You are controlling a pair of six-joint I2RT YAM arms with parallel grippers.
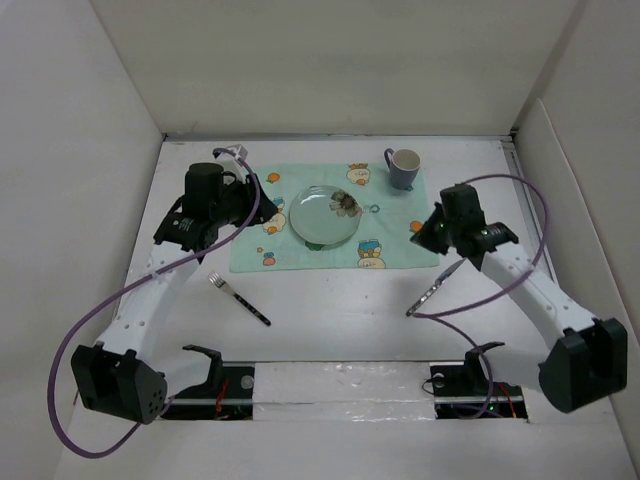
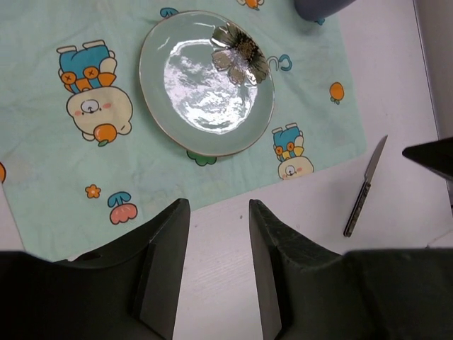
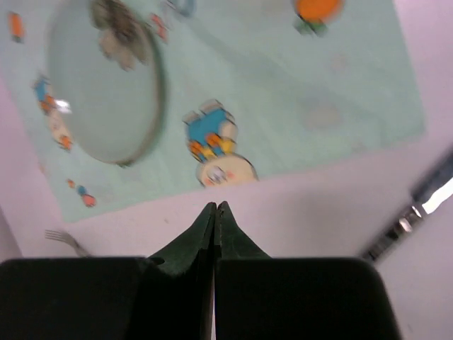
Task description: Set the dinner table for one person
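The white dinner table (image 1: pixel 330 325) holds a mint-green placemat (image 1: pixel 290 255) with a pale green plate (image 1: pixel 325 215) on it and a blue-grey mug (image 1: pixel 403 168) at its back right corner. A fork (image 1: pixel 240 299) lies on the table in front of the placemat's left end. A knife (image 1: pixel 436 288) lies in front of its right end. My left gripper (image 1: pixel 185 238) is open and empty, raised over the left end of the placemat (image 2: pixel 218 205). My right gripper (image 1: pixel 428 236) is shut and empty, raised near the placemat's right front corner (image 3: pixel 215 207), with the knife (image 3: pixel 417 205) in front of it.
White walls enclose the table at the back and on both sides. The arm bases and a rail (image 1: pixel 340 385) run along the near edge. Purple cables (image 1: pixel 520 200) loop beside each arm. The plate (image 2: pixel 205 81) carries a flower print.
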